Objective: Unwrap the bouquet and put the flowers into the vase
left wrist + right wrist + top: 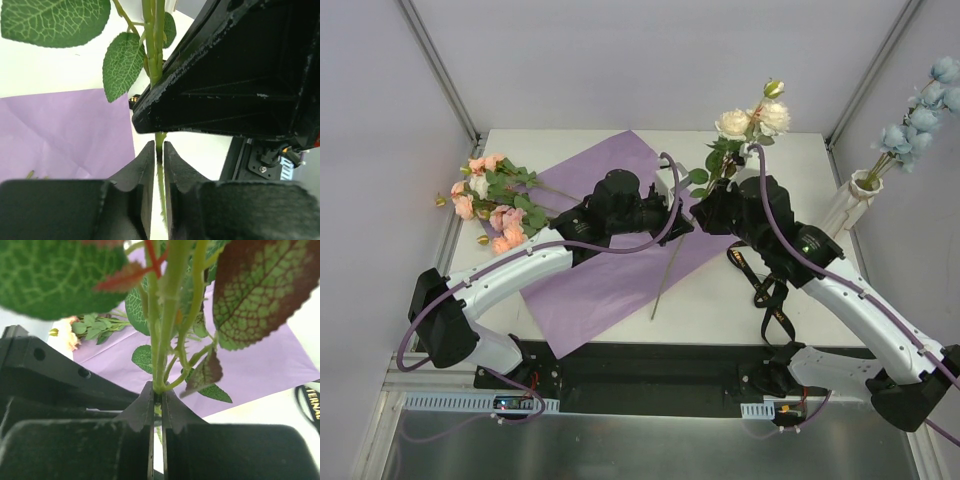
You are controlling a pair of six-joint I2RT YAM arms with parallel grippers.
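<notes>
- A spray of cream-white roses (736, 123) stands raised above the middle of the table (720, 310), its blooms and one green bud toward the far edge
- Its long green stem (665, 280) slants down toward the near side, with the lower end over the near edge of the purple paper (610, 285); whether the tip touches the surface cannot be told
- The left gripper (159, 150) is just opening around that stem, fingers nearly meeting on either side of it
- The right gripper (156, 390) is clamped on the same stem just above, at a fork where veined leaves (250, 295) branch off; the two tools sit just beside each other
- The vase (848, 205) stands upright at the right edge of the table, well apart from both grippers, with pale blue flowers (920, 110) rising out of it and leaning right
- The peach-pink roses (490, 205) lie in a loose bunch at the far-left edge of the table, partly on the corner of the paper
- The paper lies unfolded and flat across the centre-left of the table, under the left arm
- A black ribbon (767, 285) lies curled on the bare table beneath the right arm, clear of the paper
</notes>
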